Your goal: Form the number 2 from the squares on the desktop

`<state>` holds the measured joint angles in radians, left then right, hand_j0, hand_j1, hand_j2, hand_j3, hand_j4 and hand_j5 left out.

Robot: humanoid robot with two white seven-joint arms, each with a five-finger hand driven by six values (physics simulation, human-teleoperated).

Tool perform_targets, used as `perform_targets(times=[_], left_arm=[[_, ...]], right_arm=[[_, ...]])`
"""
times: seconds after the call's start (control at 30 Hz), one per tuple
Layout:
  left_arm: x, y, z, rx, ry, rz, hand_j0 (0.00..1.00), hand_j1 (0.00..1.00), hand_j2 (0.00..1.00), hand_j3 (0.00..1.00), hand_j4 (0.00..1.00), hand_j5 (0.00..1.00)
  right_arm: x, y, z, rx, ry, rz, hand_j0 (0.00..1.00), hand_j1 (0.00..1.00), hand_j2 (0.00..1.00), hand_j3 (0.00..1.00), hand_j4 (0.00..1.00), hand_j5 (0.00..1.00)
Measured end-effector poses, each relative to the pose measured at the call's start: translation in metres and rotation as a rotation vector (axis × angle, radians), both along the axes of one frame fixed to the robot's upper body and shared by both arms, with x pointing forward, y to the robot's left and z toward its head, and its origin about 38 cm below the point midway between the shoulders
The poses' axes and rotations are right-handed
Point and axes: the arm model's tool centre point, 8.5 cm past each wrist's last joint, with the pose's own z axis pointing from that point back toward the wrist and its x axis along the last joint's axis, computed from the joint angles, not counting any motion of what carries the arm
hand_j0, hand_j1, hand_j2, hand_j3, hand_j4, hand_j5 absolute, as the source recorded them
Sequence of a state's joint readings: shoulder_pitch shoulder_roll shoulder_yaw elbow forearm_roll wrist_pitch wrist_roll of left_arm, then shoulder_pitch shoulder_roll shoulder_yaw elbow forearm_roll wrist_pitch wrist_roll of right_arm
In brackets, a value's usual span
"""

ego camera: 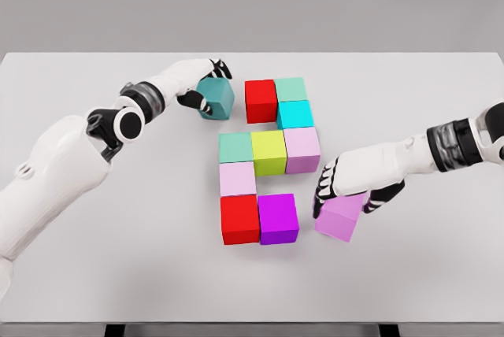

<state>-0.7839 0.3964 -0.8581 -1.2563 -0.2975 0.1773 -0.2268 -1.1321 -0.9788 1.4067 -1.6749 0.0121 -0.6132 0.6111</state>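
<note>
Coloured cubes form a block figure mid-table: a red cube (pixel 260 101), a green cube (pixel 290 89), a cyan cube (pixel 295 114), then a row of a green (pixel 235 148), a yellow-green (pixel 268 153) and a pale pink cube (pixel 302 149), a pink cube (pixel 237 179), and a bottom row of a red (pixel 239 219) and a purple cube (pixel 278 218). My left hand (pixel 203 85) is shut on a teal cube (pixel 218 98), just left of the top red cube. My right hand (pixel 340 189) grips a violet cube (pixel 342 216), tilted, right of the purple one.
The white table (pixel 94 274) spans the view, its front edge near the bottom of the picture. The left forearm crosses the table's left part; the right forearm comes in from the right edge.
</note>
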Motion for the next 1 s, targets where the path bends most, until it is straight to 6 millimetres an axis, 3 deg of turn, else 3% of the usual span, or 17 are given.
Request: perform_targets(times=[0.17,0.27,0.3,0.4,0.57,0.8,0.87,0.97,1.0], left_arm=[[-0.001,-0.001,-0.002,-0.001,0.004,-0.002,0.54,0.54,0.54,0.54,0.54,0.54],[-0.001,0.0,-0.002,-0.001,0.004,-0.002,0.65,0.65,0.65,0.65,0.65,0.65],[-0.001,0.0,-0.002,-0.001,0.004,-0.001,0.74,0.74,0.74,0.74,0.74,0.74],[-0.001,0.0,-0.001,-0.003,0.003,-0.001,0.81,0.81,0.81,0.81,0.81,0.81],[-0.001,0.0,-0.002,-0.003,0.003,0.0,0.82,0.82,0.82,0.82,0.82,0.82],[0.0,0.004,0.0,-0.001,0.002,0.005,0.86,0.86,0.86,0.86,0.86,0.86],[0.004,0.016,0.007,0.011,-0.013,0.022,0.91,0.91,0.91,0.91,0.91,0.91],[0.015,0.045,0.014,0.059,-0.02,0.074,0.88,0.88,0.88,0.88,0.88,0.88],[0.017,0.054,0.012,0.074,-0.014,0.09,0.81,0.81,0.81,0.81,0.81,0.81]], right_arm=[[-0.001,0.0,-0.002,-0.002,0.005,0.001,1.0,1.0,1.0,1.0,1.0,1.0],[-0.001,-0.002,-0.002,-0.005,0.004,-0.003,1.0,1.0,1.0,1.0,1.0,1.0],[0.0,-0.003,-0.002,-0.009,0.001,-0.006,1.0,1.0,1.0,1.0,1.0,1.0],[0.003,-0.01,0.003,-0.018,-0.017,-0.023,1.0,1.0,1.0,1.0,1.0,1.0],[0.009,-0.022,0.013,-0.021,-0.051,-0.057,1.0,1.0,1.0,1.0,1.0,1.0],[0.023,-0.051,0.01,-0.048,-0.055,-0.156,1.0,1.0,1.0,1.0,1.0,1.0],[0.025,-0.054,0.009,-0.058,-0.059,-0.165,1.0,1.0,1.0,1.0,1.0,1.0],[0.023,-0.055,-0.002,-0.08,-0.051,-0.161,1.0,1.0,1.0,1.0,1.0,1.0],[0.023,-0.055,-0.004,-0.09,-0.054,-0.157,1.0,1.0,1.0,1.0,1.0,1.0]])
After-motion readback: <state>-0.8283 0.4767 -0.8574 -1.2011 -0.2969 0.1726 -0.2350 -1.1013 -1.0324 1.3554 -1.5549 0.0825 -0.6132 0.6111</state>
